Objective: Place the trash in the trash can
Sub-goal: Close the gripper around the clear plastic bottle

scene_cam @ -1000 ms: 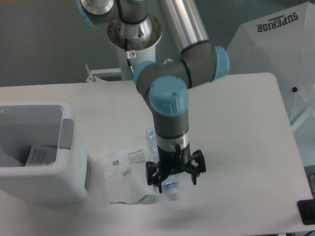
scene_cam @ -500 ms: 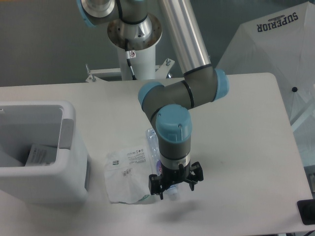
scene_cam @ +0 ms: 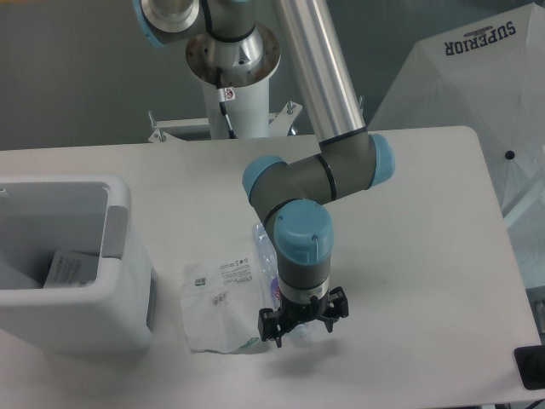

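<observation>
Looking down from the single fixed camera, the white surface (scene_cam: pixel 409 221) shows a rounded far-right corner and a straight right edge; its near edge runs along the bottom of the picture. The trash can (scene_cam: pixel 128 256) stands at the left, cut off by the frame edge, its thick rim near the front-left part of the surface; a flat white-labelled item lies inside it (print too small to read). Between the can and the arm lies the clear plastic bag (scene_cam: pixel 217 302), flat on the surface, just beside the can's right wall but apart from it. Its white labels carry small dark print that cannot be read.

The arm reaches down at the centre, and the hand (scene_cam: pixel 303 324) sits low over the bottle (scene_cam: pixel 266 247), which lies along the bag's right edge. Most of the bottle is hidden by the wrist; its label wording cannot be made out. The fingers are apart, not pressed against the bottle.

Right of the arm the surface is bare to its edge. Beyond that edge stands a white umbrella (scene_cam: pixel 477 77) printed "SUPERIOR". A dark object (scene_cam: pixel 530 368) sits at the lower right corner.
</observation>
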Robot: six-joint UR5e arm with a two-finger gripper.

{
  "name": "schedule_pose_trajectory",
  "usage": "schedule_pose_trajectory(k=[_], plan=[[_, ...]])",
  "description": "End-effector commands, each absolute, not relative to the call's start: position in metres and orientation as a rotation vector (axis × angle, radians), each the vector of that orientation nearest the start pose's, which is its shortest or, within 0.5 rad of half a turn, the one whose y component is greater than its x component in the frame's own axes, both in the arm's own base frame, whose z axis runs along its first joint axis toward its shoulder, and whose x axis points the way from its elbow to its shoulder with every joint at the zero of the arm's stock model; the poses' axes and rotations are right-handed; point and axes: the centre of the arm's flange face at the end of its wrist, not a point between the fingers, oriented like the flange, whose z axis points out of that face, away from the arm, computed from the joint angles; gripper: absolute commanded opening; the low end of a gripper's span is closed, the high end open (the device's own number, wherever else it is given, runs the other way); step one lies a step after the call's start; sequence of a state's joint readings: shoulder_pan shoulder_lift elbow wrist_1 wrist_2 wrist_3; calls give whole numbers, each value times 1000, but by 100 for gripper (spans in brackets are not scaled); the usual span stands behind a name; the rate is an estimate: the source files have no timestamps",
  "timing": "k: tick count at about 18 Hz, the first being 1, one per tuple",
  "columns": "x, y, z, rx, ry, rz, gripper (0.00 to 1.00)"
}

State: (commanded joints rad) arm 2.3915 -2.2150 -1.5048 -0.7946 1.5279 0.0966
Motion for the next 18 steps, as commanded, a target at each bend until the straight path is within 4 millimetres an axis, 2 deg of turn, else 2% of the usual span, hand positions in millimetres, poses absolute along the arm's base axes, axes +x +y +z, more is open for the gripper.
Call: schedule_pose_trajectory(k=[2,5,10,12,15,18], plan=[[-421,581,212,-2750,-1034,75,100],[-422,580,198,-2768,-1043,73,100],[-421,579,191,-2779,-1042,67,99],[-420,579,189,-2781,-1043,65,94],[-418,578,190,-2782,-1041,64,77],[-418,578,190,-2781,-1045,64,72]])
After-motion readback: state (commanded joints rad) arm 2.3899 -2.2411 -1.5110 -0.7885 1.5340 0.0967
